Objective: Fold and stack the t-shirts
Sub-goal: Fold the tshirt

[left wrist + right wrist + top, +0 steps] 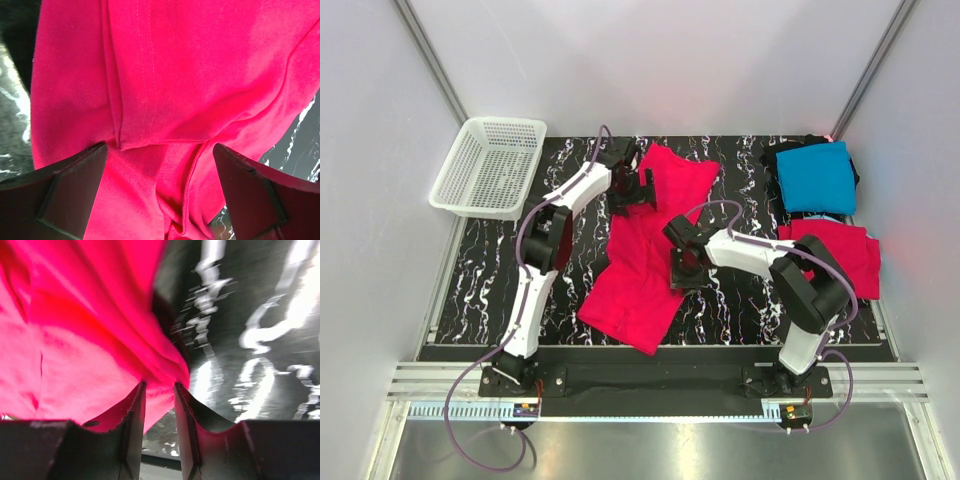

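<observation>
two red t-shirts [645,265] [840,255], one blue t-shirt [817,177]

Top external: high, looking down from 6 o'clock, whole table [480,280]. Wrist cameras: very close, downward; all share the spread pinkish-red t-shirt [640,270].

A white plastic mesh basket [490,165] is sitting at the far left corner of the surface [485,275]. It is lying a little askew, and its left side is reaching over the edge. Nothing is lying inside it. The surface is showing a black colour with white marble veins, and the same pattern is appearing in the wrist views [300,145] [260,325]. White wall panels [650,60] are standing around it, with two slanted aluminium posts [430,55] [870,60] joining them. A shiny metal sheet [650,450] is lying along the near edge.
</observation>
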You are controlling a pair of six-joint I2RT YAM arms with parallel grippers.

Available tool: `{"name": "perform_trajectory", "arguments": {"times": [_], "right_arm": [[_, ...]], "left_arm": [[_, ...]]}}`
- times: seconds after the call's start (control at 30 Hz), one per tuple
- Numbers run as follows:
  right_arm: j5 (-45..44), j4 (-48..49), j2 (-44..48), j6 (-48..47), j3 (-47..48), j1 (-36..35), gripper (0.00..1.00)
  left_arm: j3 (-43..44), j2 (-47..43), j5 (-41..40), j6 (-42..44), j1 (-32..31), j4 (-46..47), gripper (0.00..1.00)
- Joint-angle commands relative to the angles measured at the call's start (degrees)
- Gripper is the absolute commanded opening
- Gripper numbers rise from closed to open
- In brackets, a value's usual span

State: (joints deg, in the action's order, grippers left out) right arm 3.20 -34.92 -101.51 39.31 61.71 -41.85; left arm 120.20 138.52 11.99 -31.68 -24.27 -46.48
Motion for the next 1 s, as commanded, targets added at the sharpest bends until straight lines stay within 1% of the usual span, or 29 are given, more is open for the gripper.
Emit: {"name": "perform_trajectory", "arguments": {"times": [0.0, 0.17, 0.27, 0.3, 0.4, 0.5, 0.67, 0.8, 0.9, 0.97], "right_arm": [[-5.14, -6.04, 1.05, -2.22, -0.98, 2.55, 0.36], [-4.00, -5.87, 1.93, -3.89, -0.11, 3.35, 0.35], [-1.98, -5.78, 3.16, -4.24, 1.04, 3.35, 0.34], [-1.45, -5.52, 3.51, -4.50, 1.48, 3.18, 0.34], [0.40, -5.25, 5.44, -5.21, 2.80, 2.48, 0.34], [1.80, -4.81, 8.17, -5.73, 4.03, 1.33, 0.34], [3.91, -4.11, 10.02, -6.79, 5.52, -1.57, 0.37], [6.11, -1.91, 8.70, -6.35, 4.73, -3.85, 0.38], [6.20, -0.86, 8.09, -4.95, 3.86, -5.09, 0.37], [6.46, 0.02, 8.35, -4.42, 2.89, -5.44, 0.38]], "left_arm": [[-3.74, 1.67, -8.83, 0.31, 2.56, -2.92, 0.99], [-4.71, 1.93, -5.84, -0.05, 2.39, -2.48, 0.99], [-5.94, 0.88, -1.54, 1.62, 2.04, 0.15, 0.99], [-6.55, -0.60, 2.12, 2.75, 1.86, 2.94, 0.99], [-8.84, -3.51, 8.02, 3.90, 1.77, 7.96, 0.99], [-8.50, -5.27, 10.68, 4.87, 1.77, 9.73, 0.99], [-7.27, -8.26, 12.97, 6.98, 1.42, 11.06, 0.99], [-2.98, -6.78, 15.86, 8.30, 0.98, 11.67, 0.99], [-0.68, -6.24, 14.39, 7.51, 0.98, 9.84, 0.99], [-1.54, -7.82, 11.23, 7.42, 0.63, 8.69, 0.99]]}}
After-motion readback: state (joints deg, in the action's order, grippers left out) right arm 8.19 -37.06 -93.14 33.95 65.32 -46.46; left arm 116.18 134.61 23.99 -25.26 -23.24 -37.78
